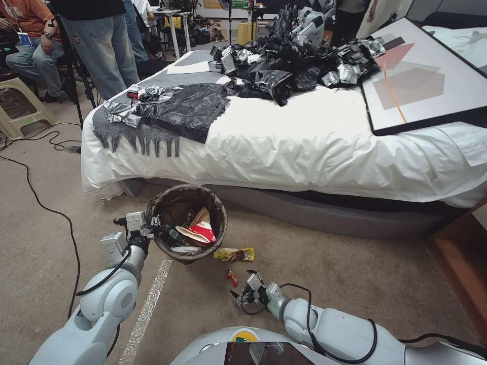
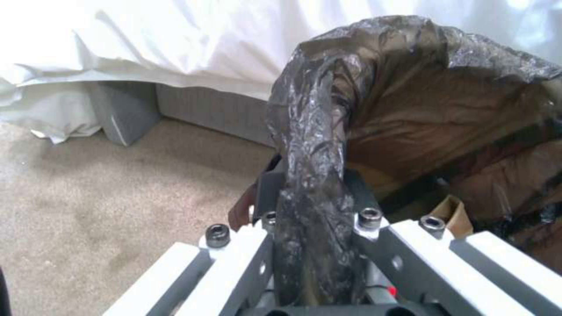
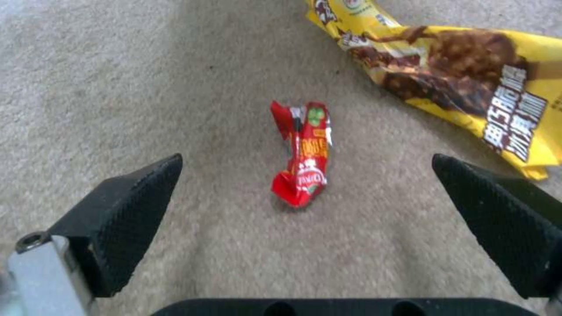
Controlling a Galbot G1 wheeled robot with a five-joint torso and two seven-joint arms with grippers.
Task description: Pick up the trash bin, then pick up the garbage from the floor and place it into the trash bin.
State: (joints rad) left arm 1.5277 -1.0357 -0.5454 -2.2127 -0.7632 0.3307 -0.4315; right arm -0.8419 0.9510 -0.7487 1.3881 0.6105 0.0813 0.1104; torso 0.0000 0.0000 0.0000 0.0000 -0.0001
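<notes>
The trash bin (image 1: 186,223), lined with a dark bag, is held up off the carpet beside the bed and holds a red-and-white cup (image 1: 202,233), a small bottle and other litter. My left gripper (image 1: 150,229) is shut on the bin's rim, and the left wrist view shows the bag-covered rim (image 2: 310,175) pinched between its fingers. A small red wrapper (image 1: 232,278) (image 3: 302,153) lies on the floor, with a yellow snack wrapper (image 1: 235,254) (image 3: 456,74) beyond it. My right gripper (image 1: 242,294) (image 3: 304,197) hovers open just above the red wrapper, one fingertip on each side of it.
The bed (image 1: 314,147) with its white sheet rises right behind the bin, piled with black bags and foil packets, a framed picture (image 1: 421,76) on its right side. Black cables (image 1: 50,203) trail over the carpet at left. A wooden unit (image 1: 466,253) stands at right.
</notes>
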